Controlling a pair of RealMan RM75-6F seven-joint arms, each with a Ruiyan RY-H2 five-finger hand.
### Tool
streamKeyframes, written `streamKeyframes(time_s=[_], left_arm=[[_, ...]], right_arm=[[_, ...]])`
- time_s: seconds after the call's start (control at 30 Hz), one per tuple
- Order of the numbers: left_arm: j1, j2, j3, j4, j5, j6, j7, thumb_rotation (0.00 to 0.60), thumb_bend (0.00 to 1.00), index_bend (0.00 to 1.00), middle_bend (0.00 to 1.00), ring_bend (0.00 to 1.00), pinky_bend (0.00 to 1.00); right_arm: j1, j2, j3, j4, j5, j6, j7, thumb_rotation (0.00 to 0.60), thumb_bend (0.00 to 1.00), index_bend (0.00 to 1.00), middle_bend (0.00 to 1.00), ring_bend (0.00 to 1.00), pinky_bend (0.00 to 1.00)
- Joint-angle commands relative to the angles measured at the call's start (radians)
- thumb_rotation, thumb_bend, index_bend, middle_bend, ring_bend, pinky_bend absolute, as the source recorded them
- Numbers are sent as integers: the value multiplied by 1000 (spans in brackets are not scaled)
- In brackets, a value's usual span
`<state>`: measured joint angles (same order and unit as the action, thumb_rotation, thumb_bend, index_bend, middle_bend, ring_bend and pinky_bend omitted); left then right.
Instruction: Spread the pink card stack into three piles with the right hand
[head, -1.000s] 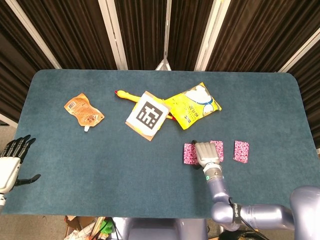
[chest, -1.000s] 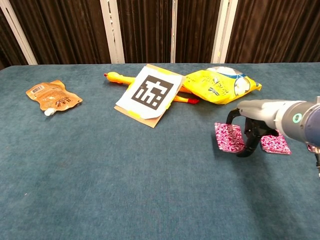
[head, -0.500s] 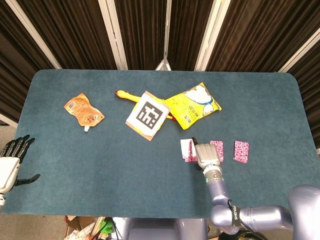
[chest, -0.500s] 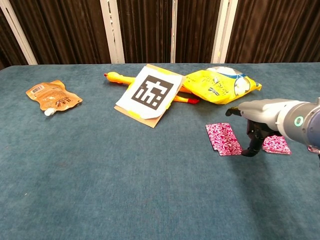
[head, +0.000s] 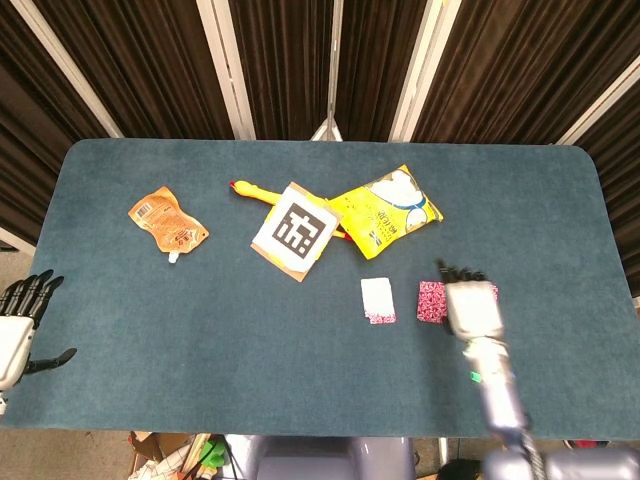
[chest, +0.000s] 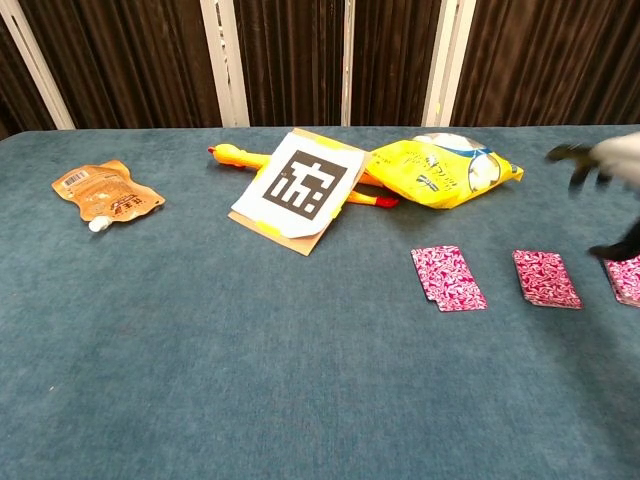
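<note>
Three pink card piles lie in a row on the teal worktop, nearer its right edge than its left and toward the front: the left pile (chest: 448, 278), slightly fanned, the middle pile (chest: 545, 278) just right of it, and the right pile (chest: 626, 278) cut off by the chest view's edge. In the head view the left pile (head: 378, 300) shows a pale top and the middle pile (head: 431, 301) sits just beside the right hand (head: 470, 303), which hangs over the right pile and hides it. That hand's fingers are spread apart and hold nothing; in the chest view it is a motion-blurred shape (chest: 605, 170) raised above the right pile. Behind the piles, around mid-worktop, lie a yellow snack bag (chest: 444, 170), a cardboard sheet with a black-and-white marker (chest: 298, 189) and a rubber chicken (chest: 235, 156) partly under it. An orange pouch (chest: 104, 194) lies toward the left edge. The left hand (head: 18, 322) hovers off the worktop's front left corner, fingers apart and empty.
</note>
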<state>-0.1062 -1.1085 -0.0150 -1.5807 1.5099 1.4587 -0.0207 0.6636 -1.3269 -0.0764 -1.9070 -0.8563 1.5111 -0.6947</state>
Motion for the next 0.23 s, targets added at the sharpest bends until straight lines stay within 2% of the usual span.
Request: streamKeyframes(time_s=[0.03, 0.13, 0.23], left_arm=[[7, -5, 3, 2, 12, 16, 8, 600, 2, 0, 0, 0, 0], [15, -7, 7, 4, 29, 37, 6, 600, 2, 0, 0, 0, 0], [22, -12, 8, 14, 41, 56, 13, 600, 3, 0, 0, 0, 0]], right_arm=[[-233, 175, -190, 29, -366, 189, 293, 600, 301, 0, 0, 0, 13], [-328, 179, -222, 121, -479, 269, 418, 600, 301, 0, 0, 0, 0], [-408, 165, -227, 229, -529, 320, 520, 600, 301, 0, 0, 0, 0]])
